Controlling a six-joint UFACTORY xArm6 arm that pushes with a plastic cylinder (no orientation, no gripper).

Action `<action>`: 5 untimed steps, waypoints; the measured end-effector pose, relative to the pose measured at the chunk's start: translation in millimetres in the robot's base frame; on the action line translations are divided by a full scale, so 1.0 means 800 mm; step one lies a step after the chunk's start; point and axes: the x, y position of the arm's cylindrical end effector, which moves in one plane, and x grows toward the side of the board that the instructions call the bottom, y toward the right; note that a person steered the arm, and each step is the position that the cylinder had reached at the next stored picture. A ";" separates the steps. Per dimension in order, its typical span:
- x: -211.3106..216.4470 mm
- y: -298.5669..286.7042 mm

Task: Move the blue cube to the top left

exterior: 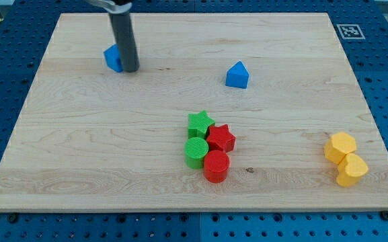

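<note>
In the camera view, a pale wooden desk (79,148) lies on a blue perforated base (382,81). My tip (130,69) stands near the view's top left, touching the right side of the blue cube (113,58), which the rod partly hides. There are no jaws on this arm, only the straight dark rod, so nothing is clamped. The blue cube sits in the upper left part of the desk, a little in from the left edge.

Well apart, toward the view's right, sits a blue house-shaped block (237,75). Below the middle, four blocks huddle touching: a green star (200,124), a red star (221,138), a green cylinder (196,152) and a red cylinder (216,165). Near the lower right edge, a yellow hexagonal block (340,146) touches a second yellow block (352,169). A black-and-white marker (350,30) lies at the top right.
</note>
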 end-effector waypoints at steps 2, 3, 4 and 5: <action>-0.009 -0.062; -0.023 -0.071; -0.050 -0.081; -0.076 -0.101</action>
